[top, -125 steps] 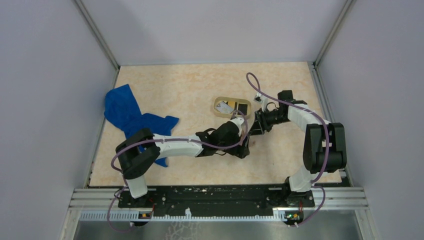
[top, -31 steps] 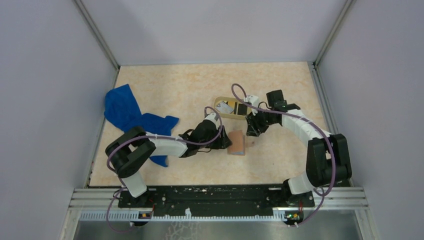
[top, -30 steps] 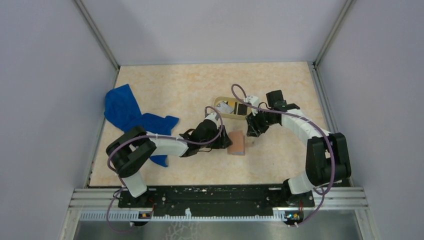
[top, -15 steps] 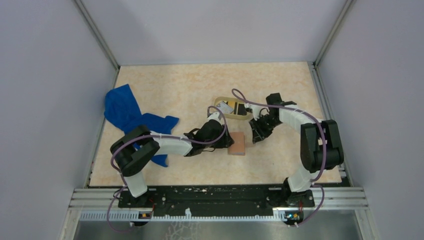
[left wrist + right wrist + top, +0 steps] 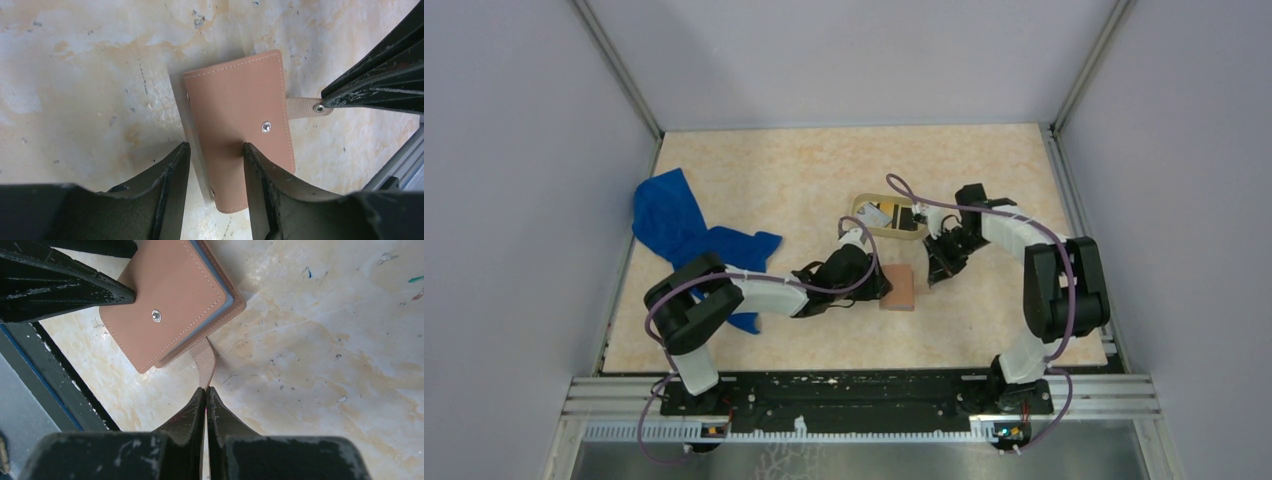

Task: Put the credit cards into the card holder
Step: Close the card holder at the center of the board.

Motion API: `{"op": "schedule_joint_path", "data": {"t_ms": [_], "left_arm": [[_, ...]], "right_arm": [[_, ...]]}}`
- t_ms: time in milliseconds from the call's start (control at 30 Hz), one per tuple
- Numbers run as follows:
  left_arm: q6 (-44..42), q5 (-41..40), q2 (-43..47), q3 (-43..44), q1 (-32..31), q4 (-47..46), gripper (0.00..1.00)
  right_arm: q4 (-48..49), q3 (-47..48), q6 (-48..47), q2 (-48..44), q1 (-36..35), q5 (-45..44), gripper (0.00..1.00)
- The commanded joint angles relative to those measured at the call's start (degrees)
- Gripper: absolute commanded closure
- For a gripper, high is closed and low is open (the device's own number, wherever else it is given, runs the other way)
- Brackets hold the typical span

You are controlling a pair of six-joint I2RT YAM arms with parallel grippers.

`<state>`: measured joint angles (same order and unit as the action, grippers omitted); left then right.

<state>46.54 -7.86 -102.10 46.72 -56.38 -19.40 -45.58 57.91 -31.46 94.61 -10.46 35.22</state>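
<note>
Card holder (image 5: 235, 125): tan leather sleeve, lying flat and closed on the table (image 5: 774, 180) at mid-table, between the two grippers. Snap stud (image 5: 266, 127) faces up. A grey-blue inner layer (image 5: 222, 282) shows along one edge. Its strap (image 5: 204, 362) sticks out flat on the side toward the right arm.

Right gripper (image 5: 206, 390): fingers pressed together, pinching the free end of the strap. Judgement: it holds the tab so it can pull the flap or closure open, or keep the sleeve from sliding.

Left gripper (image 5: 214, 152): fingers partly spread and low over the opposite side of the holder. One finger overlaps the leather face, the other sits off the holder's long edge over bare table, so that edge lies between them. Can't tell if either finger actually touches. Judgement: it is set to pin or brace the holder against the right arm's pull.

Credit cards: not in the holder. White card (image 5: 876, 214) and black card (image 5: 906, 218) lie side by side in the oval tray (image 5: 855, 210), just beyond the holder and partly hidden by the right arm's cable.

Judgement: the step in hand is opening the holder, with no card picked up or inserted yet. Risk: the strap slips out of the pinch, or the sleeve drags across the table.

Blue cloth (image 5: 679, 235) is bunched at the left edge, partly under the left arm.
</note>
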Motion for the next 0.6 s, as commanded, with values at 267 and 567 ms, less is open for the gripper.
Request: {"op": "schedule_joint_path", "data": {"t_ms": [267,567], "left_arm": [[3.96,0.55,1.48,-3.3,-3.12,-0.95,0.56],[6.45,0.16,-0.42,-3.25,-5.1,-6.07,0.61]], "right_arm": [[7.13,5.55,1.39,-4.86,-3.87,2.13,1.0],[7.86,8.61,3.43,0.69,-6.43,2.48,1.0]]}}
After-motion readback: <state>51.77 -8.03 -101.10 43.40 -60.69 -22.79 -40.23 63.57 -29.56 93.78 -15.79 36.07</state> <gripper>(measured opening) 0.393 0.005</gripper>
